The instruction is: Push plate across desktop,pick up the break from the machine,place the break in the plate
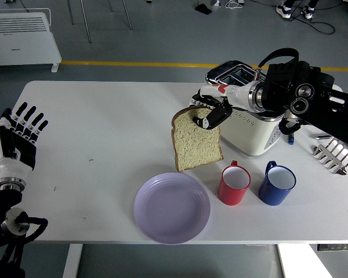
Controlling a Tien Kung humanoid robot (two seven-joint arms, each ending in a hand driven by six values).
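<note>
Head view, nearest the table's front edge: a round lilac plate point(171, 207) lies flat on the white table point(104, 139), with nothing on it. Just to its right stand a red mug point(235, 183) and a blue mug point(276, 183), side by side and apart from the plate's rim. At the far left edge, the robot's left hand point(20, 139) is raised with its black-and-white fingers spread and holding nothing.

Above the plate's far rim hangs a slice of brown bread point(196, 140), held in the air, roughly upright and tilted slightly. The right hand point(213, 109) pinches the slice near its top crust, fingers closed on it, with the black arm reaching in from the right across the front of the cream and chrome toaster point(249, 124). The bread is clear of the toaster and hangs to its left, not touching the plate.

At the right edge of the table sits a metal toast rack point(335, 154), with a dark pen-like item just behind it. Beyond the table, a white radiator point(22, 32) stands on the grey floor, beside a yellow floor line point(133, 63).
</note>
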